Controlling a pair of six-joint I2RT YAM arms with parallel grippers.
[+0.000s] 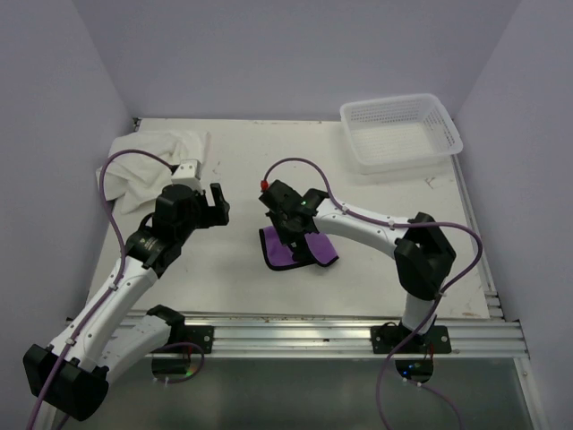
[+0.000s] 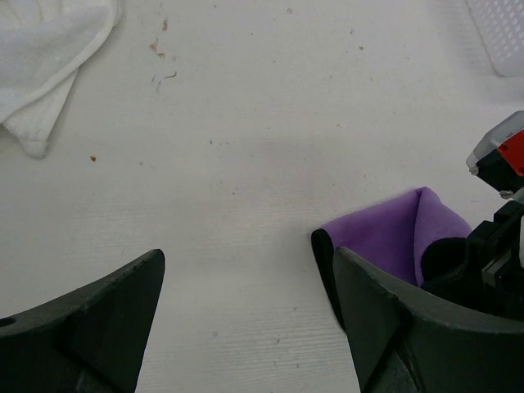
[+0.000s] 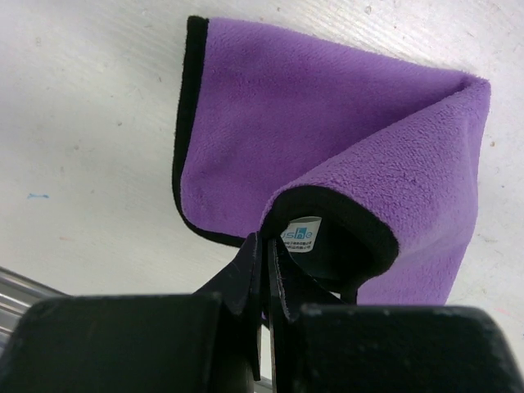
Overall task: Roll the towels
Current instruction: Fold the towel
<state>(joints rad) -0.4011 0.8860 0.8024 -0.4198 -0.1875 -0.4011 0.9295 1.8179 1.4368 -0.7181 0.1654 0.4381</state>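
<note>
Purple towel (image 1: 303,253): lies on the table (image 1: 233,287) near the middle, a little toward the near edge. Most of it is flat. One dark-edged side is lifted and curled back over the rest, so the label on the underside shows in the right wrist view.
Right gripper (image 1: 285,224): directly over the purple towel, fingers pressed together. In the right wrist view they appear to pinch the dark hem where the curl begins. The contact itself is partly hidden by the fingers.
Left gripper (image 1: 215,204): fingers spread wide with nothing between them. It hangs over bare table between the two towels, just beside the purple one and touching neither.
White towel (image 1: 157,166): a loose crumpled heap at the far left corner, well apart from both grippers. No rolled shape is visible.
Basket (image 1: 400,100): at the far right corner, with nothing seen in it.
Progress, purple: judged to be at the first turn only. One curl is raised and no tube is formed.
Progress, white: judged not started. It would likely need spreading flat first.
Remaining: finish rolling the purple towel along its length, then flatten and roll the white one.
Overall: early, neither roll complete.
</note>
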